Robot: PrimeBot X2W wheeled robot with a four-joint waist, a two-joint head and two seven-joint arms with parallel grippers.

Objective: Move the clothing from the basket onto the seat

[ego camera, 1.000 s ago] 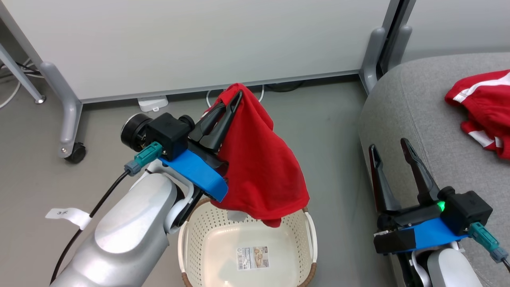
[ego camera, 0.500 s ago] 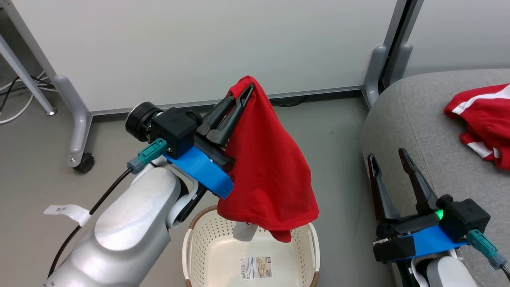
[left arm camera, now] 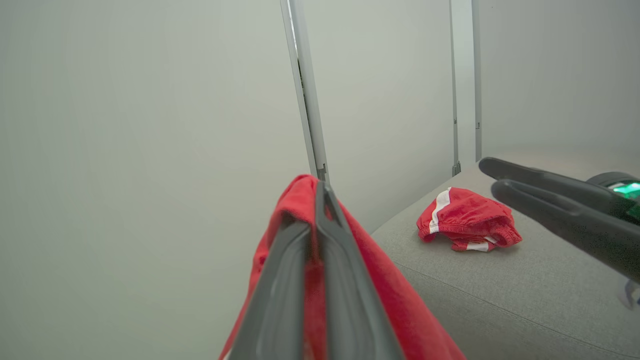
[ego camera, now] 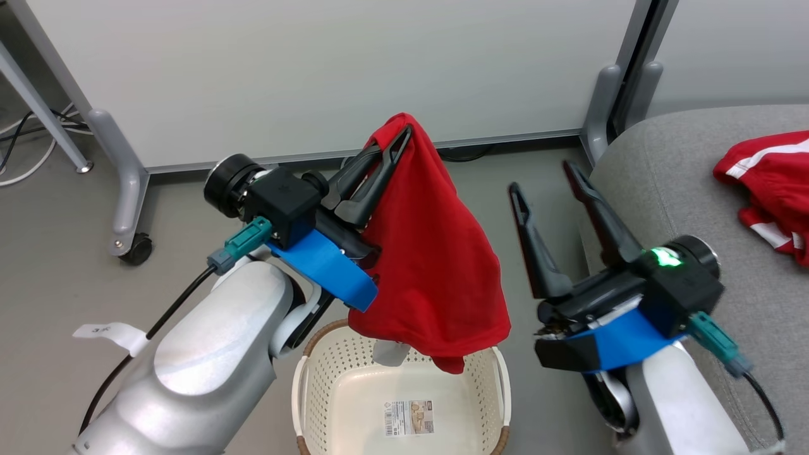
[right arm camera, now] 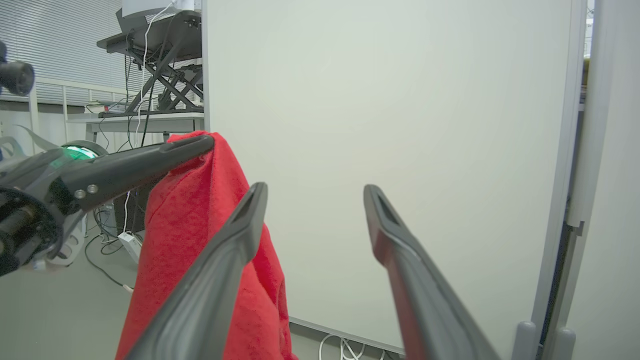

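Holding a soft red fabric garment by its top fold, the left hand has its two dark fingers pressed together on the cloth, so the rest hangs in one long drape instead of bunching. That high grip looks chosen to lift the hem out of the cream-white perforated plastic basket with its brown woven-look rim. The lowest red corner and a pale tag hang just over the basket's far rim, so I judge the garment all but clear of the basket, not well away from it. What shows of the basket's inside is bare, apart from a barcode sticker. The right hand is empty, its fingers spread apart, raised between the hanging garment and the large light grey upholstered seat. It is near the drape without touching it, perhaps ready to take or steady the cloth. A second red garment with white stripes lies crumpled on the seat, well to the right. The held garment starts at the left hand's fingertips and falls below and to the right of them. The seat lies beyond the right hand, so the carry rightward is not yet done.
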